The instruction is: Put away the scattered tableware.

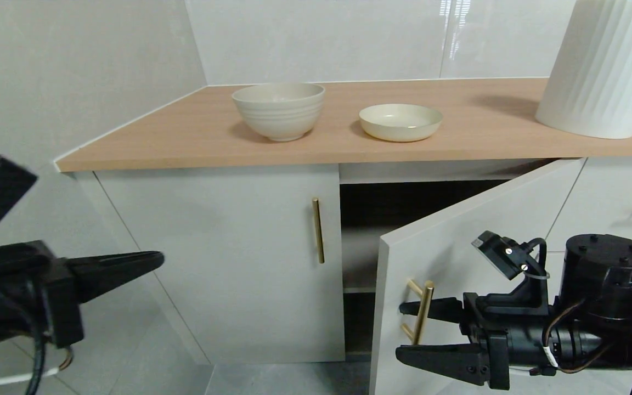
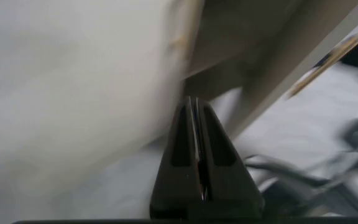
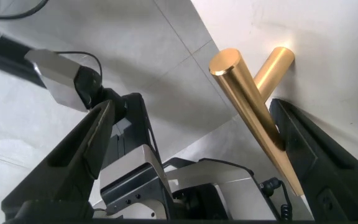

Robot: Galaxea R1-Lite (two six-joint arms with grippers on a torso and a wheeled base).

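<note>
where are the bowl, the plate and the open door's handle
bowl [image 1: 278, 114]: head view, on its ribbed outer wall
plate [image 1: 400, 123]: head view, on its inner floor
open door's handle [image 3: 248, 107]: right wrist view, on the upper part of the gold bar

One bowl [image 1: 278, 109], one dish [image 1: 400, 121], one vase [image 1: 604, 66] perhaps.

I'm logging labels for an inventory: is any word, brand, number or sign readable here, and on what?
None: no readable text anywhere.
The bowl, the shallow dish, the white ribbed container, the open cabinet door and its gold handle are all plain. The right gripper bears no legible marking.
</note>
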